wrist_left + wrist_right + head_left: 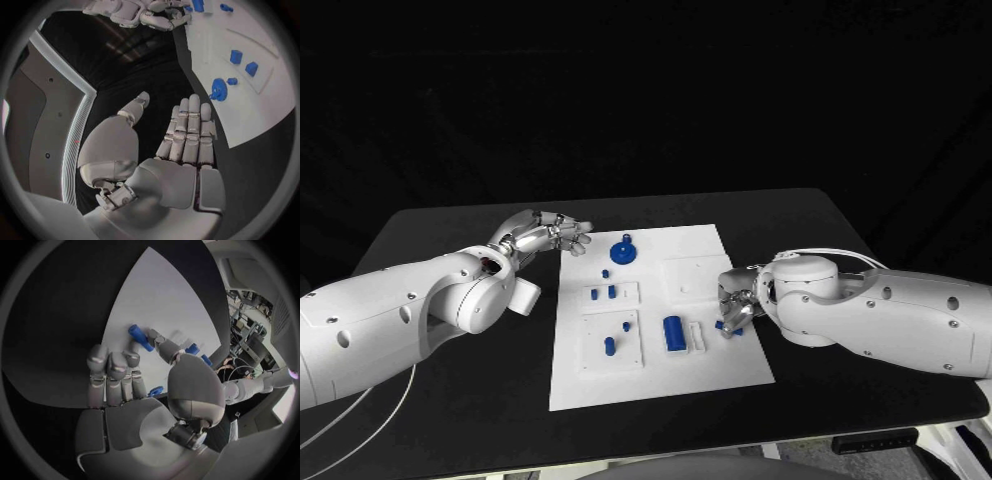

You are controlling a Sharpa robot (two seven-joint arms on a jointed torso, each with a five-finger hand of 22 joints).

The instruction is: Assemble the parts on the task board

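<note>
**Right hand low at the board's right edge, left hand spread beside its upper left corner**

The white board [718, 365] lay in the middle of the black table [459, 420], its long side running from the lower frame toward the top. Nearest on it, a raised square plate [629, 362] in the lower left held a short blue peg [607, 346] and a small blue stud [627, 327]. Just right of that plate a blue cylinder [674, 332] lay with its long axis pointing up the frame, and a smaller white bar [695, 328] lay beside it, parallel.

At the board's right edge, mid frame, the right hand [737, 306] reached down with its fingers curled toward the surface. A small blue piece [723, 325] sat at its fingertips; whether it was pinched or only touched could not be told. The wrist view showed the thumb [164, 347] next to the small piece.

Farther up, a smaller plate [629, 288] carried two low blue blocks [603, 294]. Above it stood a blue stud [607, 272], then a round blue wheel [625, 252].

At the upper left, just off the board's corner, the left hand [548, 234] hung with fingers spread, holding nothing.
</note>
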